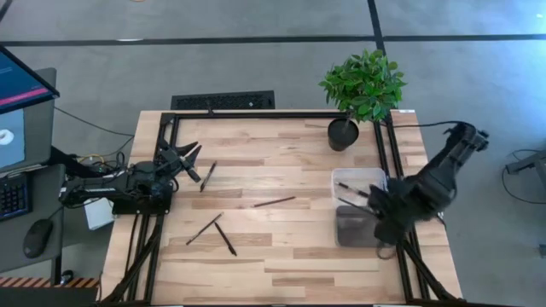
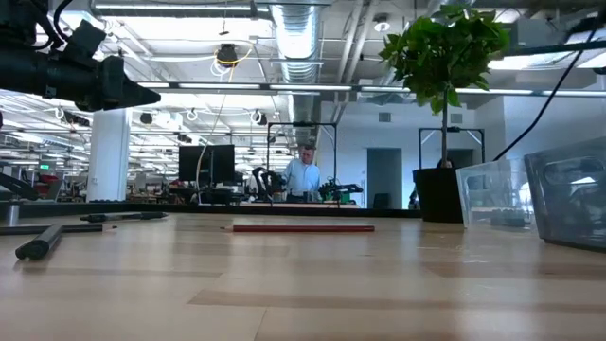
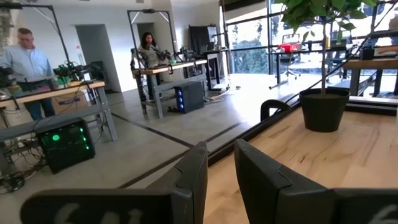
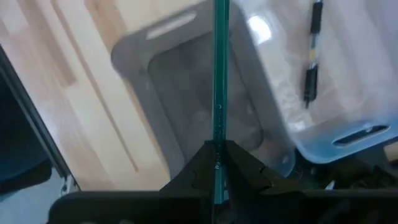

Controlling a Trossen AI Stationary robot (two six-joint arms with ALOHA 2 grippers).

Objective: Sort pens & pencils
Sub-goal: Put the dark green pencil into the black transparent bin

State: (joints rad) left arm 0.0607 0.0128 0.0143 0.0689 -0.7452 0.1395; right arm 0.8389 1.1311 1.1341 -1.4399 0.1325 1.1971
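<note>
My right gripper hangs over the two bins at the table's right side, shut on a thin green pencil. Below it are a grey bin and a clear bin with one dark pen lying on its floor. Loose pens and pencils lie flat on the wooden table: one near my left gripper, a reddish one in the middle, and two more nearer the front. My left gripper rests level at the table's left edge, slightly open and holding nothing. My right gripper pinches the green pencil between its two fingertips, coming from above and pointing steeply down. The pencil runs straight out from the fingertips over the grey bin, lifted clear of it. How far the pencil reaches back between the fingers is hidden by the gripper.
A potted plant stands at the far right corner, close behind the clear bin. A black frame rail runs along the table's far edge and sides. People work at benches in the room beyond the table.
</note>
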